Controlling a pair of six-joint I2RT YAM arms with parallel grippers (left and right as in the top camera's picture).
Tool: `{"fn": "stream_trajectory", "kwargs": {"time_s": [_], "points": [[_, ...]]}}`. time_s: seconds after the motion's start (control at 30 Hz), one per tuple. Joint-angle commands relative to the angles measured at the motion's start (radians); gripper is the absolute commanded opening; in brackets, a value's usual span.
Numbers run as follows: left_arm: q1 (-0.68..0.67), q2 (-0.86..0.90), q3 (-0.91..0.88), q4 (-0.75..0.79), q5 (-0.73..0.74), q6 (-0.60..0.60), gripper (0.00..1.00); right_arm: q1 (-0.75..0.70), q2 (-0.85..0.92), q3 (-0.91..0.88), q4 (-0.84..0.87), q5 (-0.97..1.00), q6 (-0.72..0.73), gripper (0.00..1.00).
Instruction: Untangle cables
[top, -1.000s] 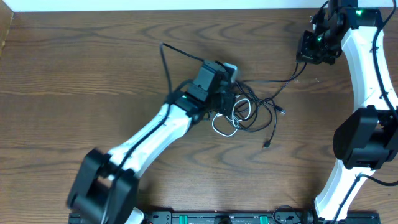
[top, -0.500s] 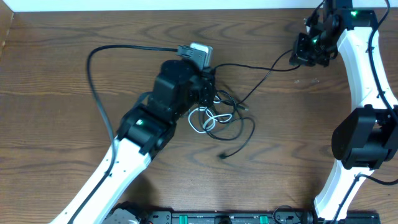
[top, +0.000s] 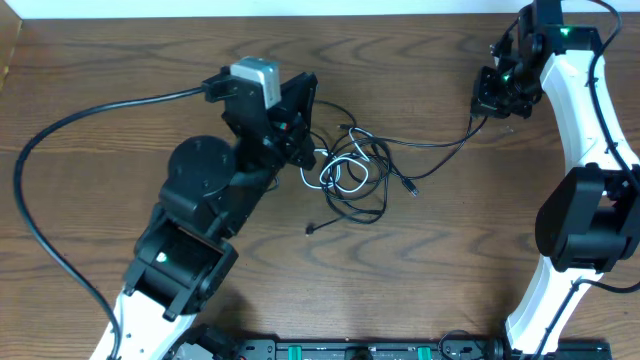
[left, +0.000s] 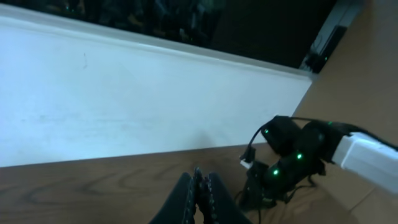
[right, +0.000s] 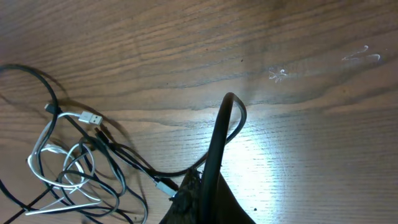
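Your right claw (right: 202, 186) is sitting fully closed and is pinching a black cable (right: 216, 143) between its fingers. In its wrist view the cord is arching up out of the grip in a narrow loop and curving back down. From overhead, that same cord is running leftward across the brown wooden surface (top: 100, 160) from the far right corner area towards the tangle.

The cables (top: 350, 175) are lying as a small knotted bundle near the middle of the surface, just beside the front of your left arm and well apart from the right claw. Black loops are crossing over white loops (top: 335, 178) there. One black end is trailing out towards the near side and finishing in a small plug (top: 310, 228), while another is sticking out on the right of the tangle (top: 410, 188). In the right wrist view a white cord is showing a silver plug (right: 93, 117) resting at the upper edge of the bundle.

Your left claw (left: 200, 190) is holding its fingers pressed together. Its camera is looking out level across the surface at a white wall (left: 124, 106) and at the right arm, so the tangle is falling outside that view. You are getting no clear sight of whether a strand is caught between those fingers, and I cannot tell from overhead either, since the wrist is covering that spot.
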Motion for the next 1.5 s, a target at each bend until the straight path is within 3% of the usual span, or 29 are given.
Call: {"fn": "stream_trajectory", "kwargs": {"time_s": [0.0,0.2,0.3,0.53,0.93,1.37,1.43,1.47], "points": [[0.002,0.012,0.002,-0.042,-0.009,-0.017,0.08,-0.001,0.008,-0.005,0.000,0.002,-0.030,0.02],[0.002,0.135,0.001,-0.249,-0.005,-0.017,0.08,-0.001,0.008,-0.005,0.000,0.002,-0.030,0.04],[0.002,0.232,0.001,-0.308,0.000,-0.017,0.13,-0.001,0.008,-0.005,0.000,0.002,-0.030,0.04],[0.000,0.425,0.001,-0.316,0.094,-0.016,0.34,-0.001,0.008,-0.005,0.000,0.003,-0.030,0.04],[0.000,0.585,0.001,-0.264,0.106,0.114,0.46,-0.001,0.008,-0.005,0.003,0.003,-0.034,0.04],[0.004,0.696,0.001,-0.209,0.167,0.330,0.50,-0.001,0.008,-0.005,0.003,0.003,-0.034,0.04],[0.003,0.701,0.001,-0.188,0.143,0.333,0.45,-0.001,0.008,-0.005,0.003,0.003,-0.034,0.04],[0.003,0.700,0.001,-0.180,0.121,0.333,0.38,-0.001,0.008,-0.005,0.003,0.003,-0.035,0.04]]}}
